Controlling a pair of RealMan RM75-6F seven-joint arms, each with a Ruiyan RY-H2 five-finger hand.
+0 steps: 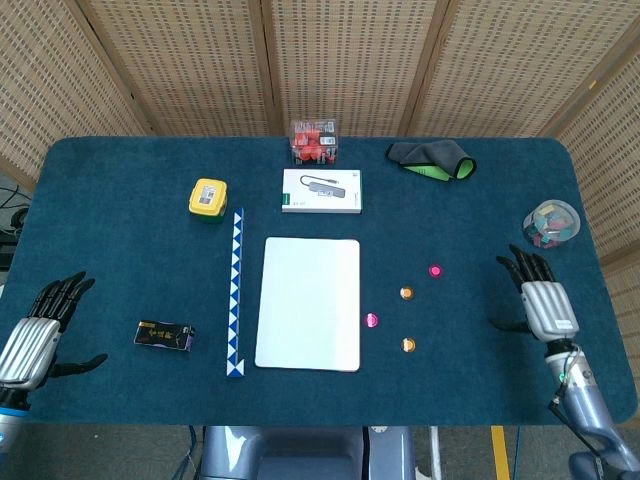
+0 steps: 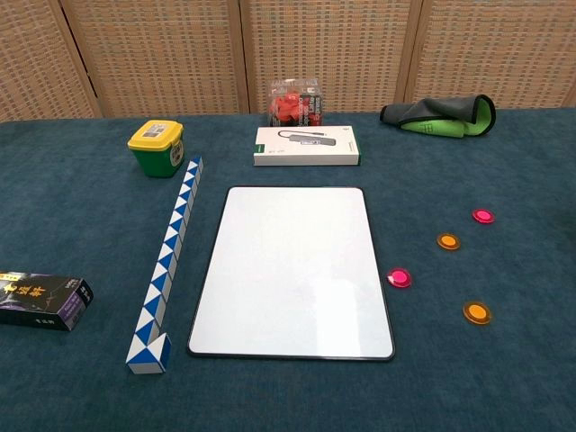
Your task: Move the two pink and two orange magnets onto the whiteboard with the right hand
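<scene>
right hand [image 1: 545, 305] over blue felt table [image 1: 120, 240]

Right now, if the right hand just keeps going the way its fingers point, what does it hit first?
Probably nothing soon. The right hand points up the table and slightly left, over bare blue mat. The pink magnet stays left of that line, the clear tub right. Height is unclear.

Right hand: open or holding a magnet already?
Open. The right hand hovers with fingers spread and nothing in them, right of the four magnets, which all lie on the cloth beside the whiteboard.
</scene>
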